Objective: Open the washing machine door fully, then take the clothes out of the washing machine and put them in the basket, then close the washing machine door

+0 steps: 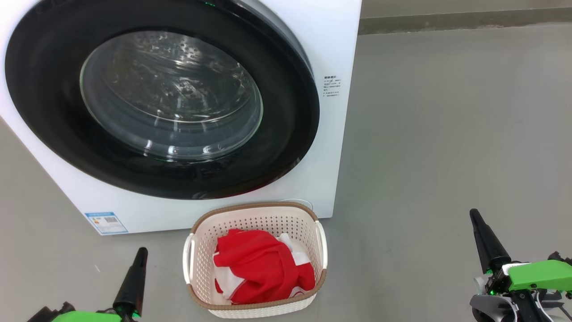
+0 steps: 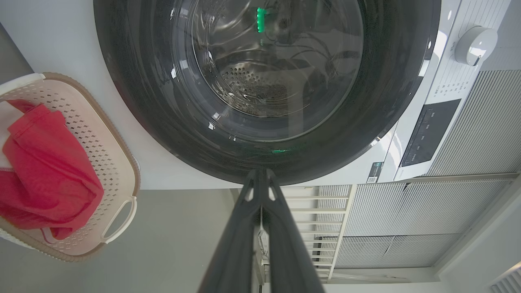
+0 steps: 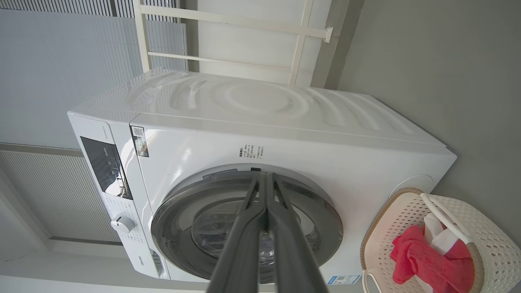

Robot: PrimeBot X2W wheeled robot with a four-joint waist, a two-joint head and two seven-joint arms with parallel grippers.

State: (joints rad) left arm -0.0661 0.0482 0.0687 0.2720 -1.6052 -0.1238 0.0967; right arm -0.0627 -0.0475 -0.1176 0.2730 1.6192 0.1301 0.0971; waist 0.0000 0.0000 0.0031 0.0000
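Both left gripper point(image 1: 141, 252) and right gripper point(image 1: 474, 214) lengthwise toward washing machine door point(image 1: 166, 96)

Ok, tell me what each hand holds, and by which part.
Nothing: the left hand and right hand are shut and empty; the clothes lie in the basket.

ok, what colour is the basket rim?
Brown, woven-look, on the cream perforated basket. Head view shows it best.

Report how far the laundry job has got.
Done: the clothes lie in the basket, and the washing machine door sits flush and shut, no red showing through its glass. In hand: nothing; left gripper and right gripper are shut and empty. Left: nothing visible.
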